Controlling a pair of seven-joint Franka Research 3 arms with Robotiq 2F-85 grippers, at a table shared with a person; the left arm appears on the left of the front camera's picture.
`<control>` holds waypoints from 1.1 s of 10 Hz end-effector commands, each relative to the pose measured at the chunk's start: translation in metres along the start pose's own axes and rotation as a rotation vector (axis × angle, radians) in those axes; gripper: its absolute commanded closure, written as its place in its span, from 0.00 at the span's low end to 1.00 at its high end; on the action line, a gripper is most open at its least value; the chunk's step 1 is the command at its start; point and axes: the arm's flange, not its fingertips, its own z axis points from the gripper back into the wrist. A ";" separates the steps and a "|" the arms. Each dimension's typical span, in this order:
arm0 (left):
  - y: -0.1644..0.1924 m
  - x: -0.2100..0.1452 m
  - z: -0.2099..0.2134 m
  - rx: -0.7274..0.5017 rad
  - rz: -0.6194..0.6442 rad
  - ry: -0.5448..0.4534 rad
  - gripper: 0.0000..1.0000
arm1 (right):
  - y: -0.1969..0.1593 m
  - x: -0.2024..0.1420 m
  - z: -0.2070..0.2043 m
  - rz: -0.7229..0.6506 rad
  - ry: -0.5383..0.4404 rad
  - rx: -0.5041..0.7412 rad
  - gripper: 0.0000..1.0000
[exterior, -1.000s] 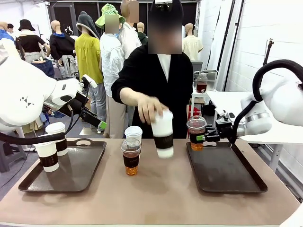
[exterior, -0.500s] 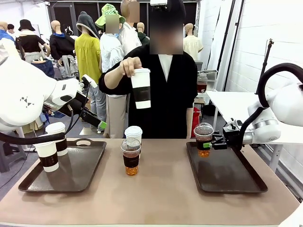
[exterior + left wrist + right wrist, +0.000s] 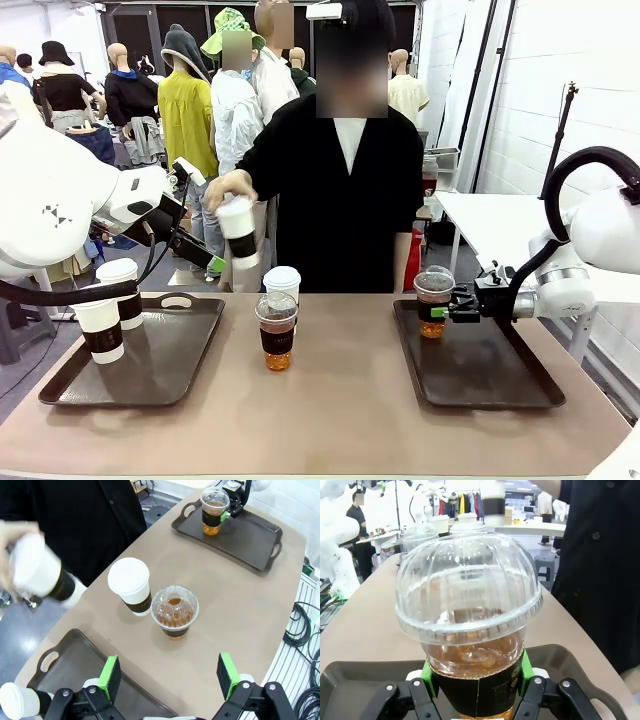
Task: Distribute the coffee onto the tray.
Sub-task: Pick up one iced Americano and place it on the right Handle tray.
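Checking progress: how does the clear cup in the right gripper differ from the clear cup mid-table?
The held clear cup is clamped in the right gripper by its dark sleeve; the mid-table clear cup stands free. The held clear cup is at the far corner of the right tray; the mid-table clear cup is on the bare table beside a white lidded cup. Both have dome lids, dark sleeves and amber drink.

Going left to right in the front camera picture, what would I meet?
Left tray → white cup in the person's hand → clear cup on bare table → second clear cup, gripped by the right gripper.
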 end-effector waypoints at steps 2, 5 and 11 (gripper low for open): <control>0.001 -0.001 0.000 -0.003 0.004 -0.003 0.00 | -0.014 0.002 -0.004 0.020 -0.062 -0.034 0.30; 0.001 -0.001 0.000 -0.003 0.004 -0.003 0.00 | -0.020 -0.010 -0.008 -0.004 -0.048 -0.062 0.30; 0.001 -0.001 0.000 -0.003 0.004 -0.003 0.00 | -0.019 -0.025 -0.011 -0.037 -0.064 -0.062 0.20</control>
